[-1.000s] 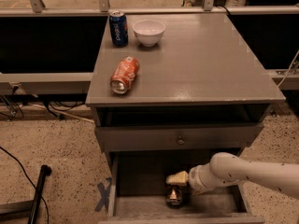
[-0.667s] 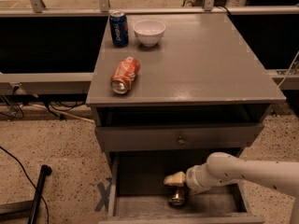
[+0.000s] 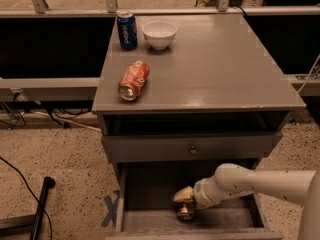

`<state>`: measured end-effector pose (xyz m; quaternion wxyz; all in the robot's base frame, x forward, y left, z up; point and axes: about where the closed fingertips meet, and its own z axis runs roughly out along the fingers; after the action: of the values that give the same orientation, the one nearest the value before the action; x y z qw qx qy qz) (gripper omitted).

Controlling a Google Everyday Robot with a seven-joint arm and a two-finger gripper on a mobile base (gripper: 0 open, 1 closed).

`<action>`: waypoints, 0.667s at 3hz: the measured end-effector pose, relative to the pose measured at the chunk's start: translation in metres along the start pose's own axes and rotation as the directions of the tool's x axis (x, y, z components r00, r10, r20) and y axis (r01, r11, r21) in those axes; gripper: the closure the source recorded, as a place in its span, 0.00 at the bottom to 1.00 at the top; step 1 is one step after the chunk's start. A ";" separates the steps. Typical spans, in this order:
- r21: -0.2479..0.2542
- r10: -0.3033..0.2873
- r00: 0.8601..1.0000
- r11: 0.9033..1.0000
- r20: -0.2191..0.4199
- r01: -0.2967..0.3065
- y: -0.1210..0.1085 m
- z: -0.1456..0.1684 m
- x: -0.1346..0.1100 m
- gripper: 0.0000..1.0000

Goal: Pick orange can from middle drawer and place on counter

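The orange can (image 3: 186,212), dark bronze with a silver end, lies on its side on the floor of the open middle drawer (image 3: 150,186), near its front centre. My gripper (image 3: 183,196) reaches in from the right on a white arm and sits right over the top of the can, touching or nearly touching it. The grey counter (image 3: 220,69) lies above, at the top of the cabinet.
A bright orange-red can (image 3: 133,80) lies on its side at the counter's front left. A blue can (image 3: 127,30) and a white bowl (image 3: 159,34) stand at its back left. A shut drawer front with a knob (image 3: 193,149) overhangs the open drawer. A black pole (image 3: 42,204) lies on the floor to the left.
My gripper has shifted slightly left and down over the orange can. The can has stayed in place.
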<state>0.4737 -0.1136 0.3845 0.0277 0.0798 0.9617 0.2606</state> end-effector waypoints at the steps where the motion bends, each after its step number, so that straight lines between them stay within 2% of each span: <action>1: 0.003 0.001 1.000 1.000 -0.007 -0.001 -0.001 0.005 0.001 0.39; 2: 0.005 0.003 1.000 1.000 -0.011 -0.003 -0.001 0.008 0.001 0.49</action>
<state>0.4733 -0.1105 0.3765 0.0217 0.0798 0.9624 0.2587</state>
